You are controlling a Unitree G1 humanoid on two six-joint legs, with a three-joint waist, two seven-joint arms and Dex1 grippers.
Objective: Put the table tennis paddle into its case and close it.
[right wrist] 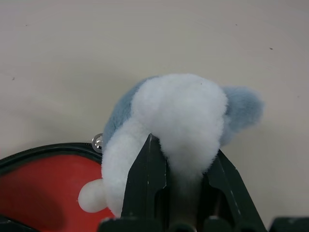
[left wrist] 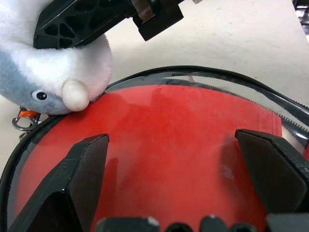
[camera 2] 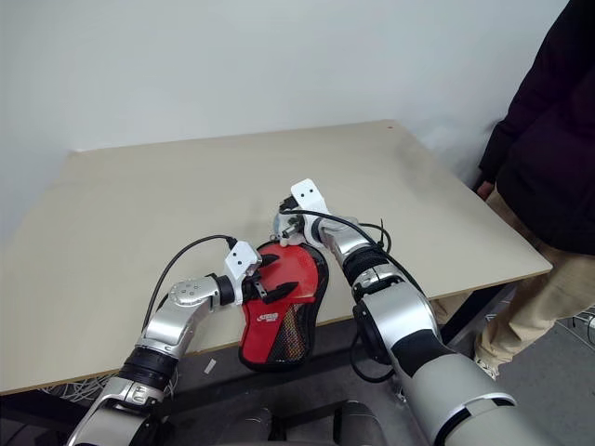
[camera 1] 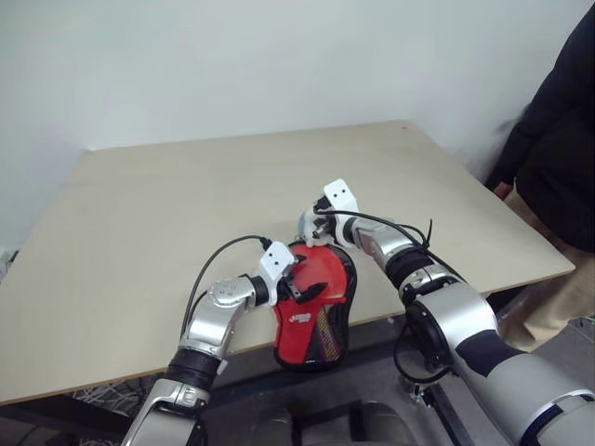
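Your right hand (right wrist: 183, 193) pinches the plush charm (right wrist: 178, 130) to pull the zipper; left hand (left wrist: 178, 193), wide open, pins the case (camera 1: 316, 311) on the table (camera 1: 139, 232).

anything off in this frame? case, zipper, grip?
Yes. The right gripper is pinched on the plush charm, not the case itself. The zipper gapes along the rim, and the case overhangs the table front edge.

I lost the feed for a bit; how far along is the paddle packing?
Done so far: red paddle face shows behind the case window. In hand: the right gripper is shut on the plush charm at the zipper, while the left gripper presses the window, jaws spread wide. Left: the zipper teeth near the rim still look parted.
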